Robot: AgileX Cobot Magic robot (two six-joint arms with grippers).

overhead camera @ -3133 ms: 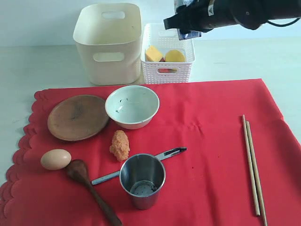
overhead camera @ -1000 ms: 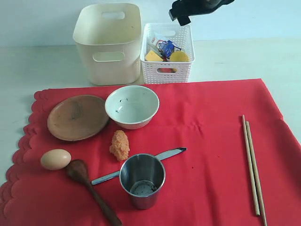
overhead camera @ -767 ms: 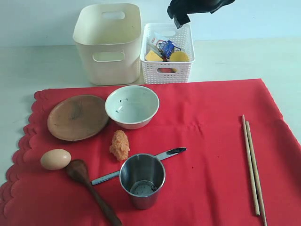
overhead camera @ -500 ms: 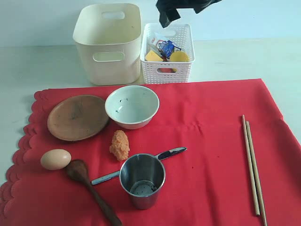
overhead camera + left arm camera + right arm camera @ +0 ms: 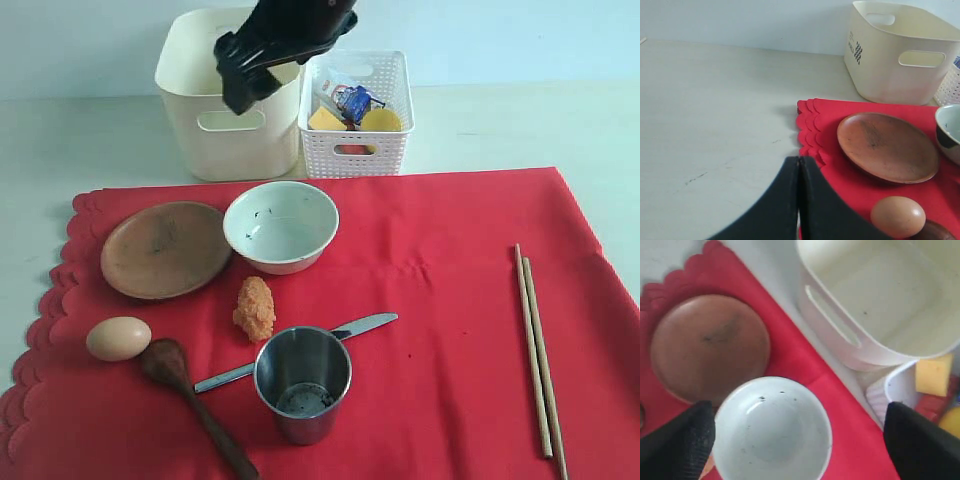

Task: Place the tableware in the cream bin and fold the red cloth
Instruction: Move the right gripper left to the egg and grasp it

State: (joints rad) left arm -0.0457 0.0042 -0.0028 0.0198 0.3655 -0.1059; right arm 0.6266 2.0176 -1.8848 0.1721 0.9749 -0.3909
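Observation:
On the red cloth [image 5: 440,300] lie a brown plate [image 5: 165,248], a white speckled bowl [image 5: 281,225], a steel cup [image 5: 302,383], a dark spoon [image 5: 195,405], a knife [image 5: 300,350] and chopsticks [image 5: 538,350]. The cream bin [image 5: 232,120] stands behind the cloth. My right gripper [image 5: 248,75] hangs open and empty in front of the bin, above the bowl [image 5: 772,430] and plate [image 5: 710,347]. My left gripper [image 5: 799,160] is shut on nothing, off to the left of the cloth, away from the plate [image 5: 885,147].
A white lattice basket [image 5: 356,150] right of the cream bin holds cheese [image 5: 326,118], a lemon [image 5: 380,120] and a carton. An egg [image 5: 118,338] and an orange food lump [image 5: 255,308] lie on the cloth near the spoon and cup.
My right arm has swung left and down, from above the lattice basket to in front of the cream bin. The things on the cloth have not moved.

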